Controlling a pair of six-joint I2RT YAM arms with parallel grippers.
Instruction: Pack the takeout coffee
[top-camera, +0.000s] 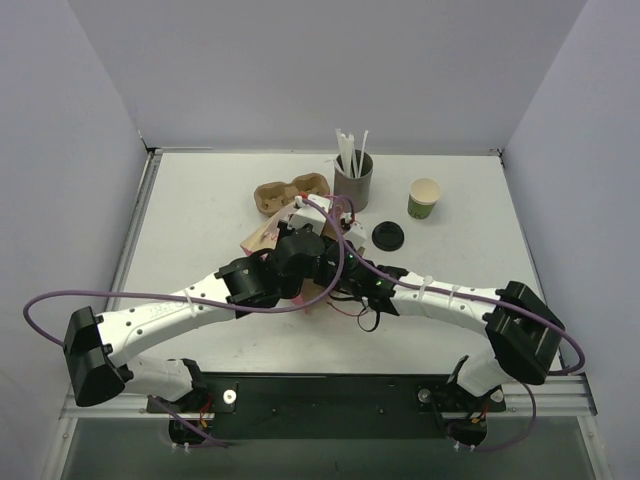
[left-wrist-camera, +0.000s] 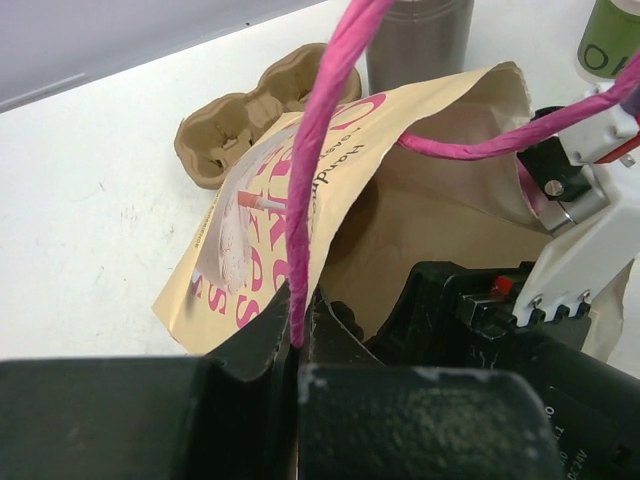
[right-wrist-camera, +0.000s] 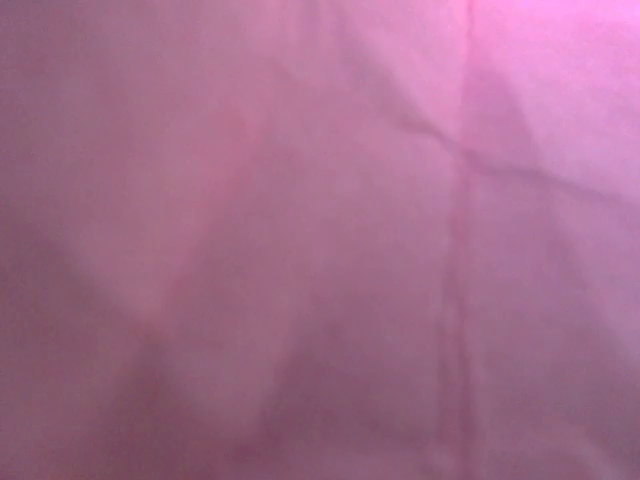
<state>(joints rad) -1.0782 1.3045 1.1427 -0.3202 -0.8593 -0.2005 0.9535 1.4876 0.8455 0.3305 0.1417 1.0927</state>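
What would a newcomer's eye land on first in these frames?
Both arms meet mid-table over a tan paper bag with pink print: the left gripper pinches its rim, and the right arm reaches in at its mouth. The right wrist view is nothing but pink blur. To the right of the bag, a black lid lies loose near a grey cup of straws.

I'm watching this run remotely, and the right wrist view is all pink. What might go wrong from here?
1. The right arm reaches inside the paper bag and its camera sees only pink. Working blind, it may push through or tear the wall.
2. The left end effector pinches only the bag's rim. A tug could slip it free and the mouth may collapse.
3. The black lid lies outside the bag and might get left behind.
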